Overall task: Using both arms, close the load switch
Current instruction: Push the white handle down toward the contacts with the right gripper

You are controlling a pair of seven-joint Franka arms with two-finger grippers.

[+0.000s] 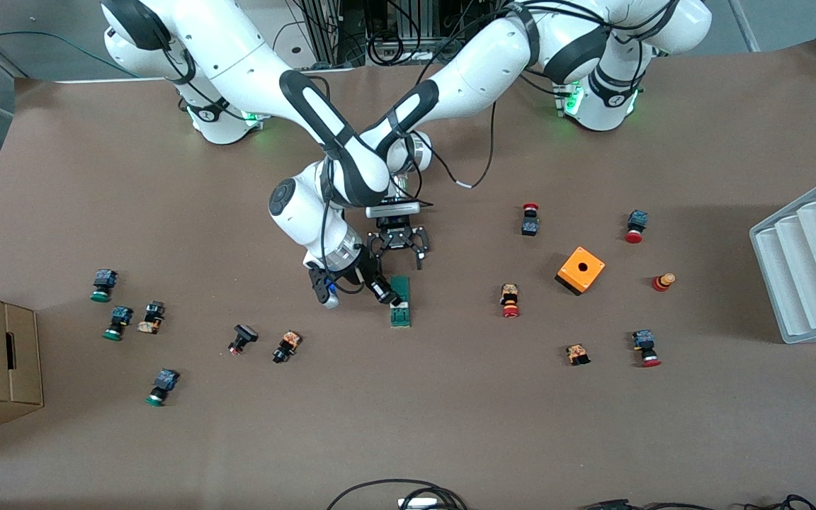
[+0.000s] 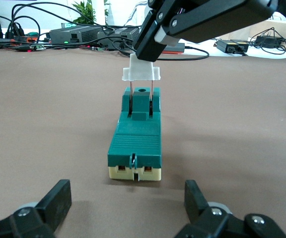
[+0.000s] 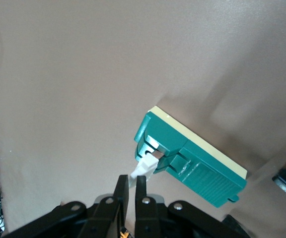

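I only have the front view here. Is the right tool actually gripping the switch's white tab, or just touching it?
Observer: Gripping. In the right wrist view the right tool is shut on the white tab of the load switch.
Operator: Is the tab down?
Observer: No. The left wrist view shows it raised above the green body on two thin metal blades.
Operator: And the left tool?
Observer: The left tool is open, fingers wide apart, just short of the switch's end, not touching.

Robotics lab: cabled electronics, paper-covered table
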